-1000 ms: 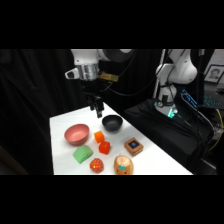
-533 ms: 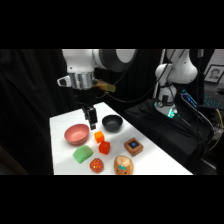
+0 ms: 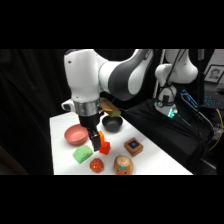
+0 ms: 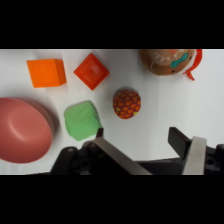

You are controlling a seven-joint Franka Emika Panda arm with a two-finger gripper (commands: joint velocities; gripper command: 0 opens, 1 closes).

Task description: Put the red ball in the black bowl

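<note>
The red ball (image 4: 126, 103), small and speckled, rests on the white table (image 4: 155, 115) just beyond my fingertips in the wrist view. My gripper (image 4: 140, 142) is open, with only bare table between its fingers. From the side, the gripper (image 3: 94, 141) hangs well above the table, between the pink bowl and the orange cubes. There the ball (image 3: 96, 165) lies a little nearer the front edge than the gripper. The glossy black bowl (image 3: 111, 123) stands behind the gripper toward the back of the table and holds nothing that I can see. It is out of the wrist view.
A pink bowl (image 4: 22, 130) and a green block (image 4: 82, 120) lie left of the ball. Two orange cubes (image 4: 46, 72) (image 4: 92, 71) sit beyond it. A tan figure (image 4: 167, 61) stands at the upper right. A brown box (image 3: 134, 146) sits at the right of the table.
The arm has swung from above the black bowl toward the front left and come down. The gripper now hangs well above the cubes and green block. The objects have not moved.
</note>
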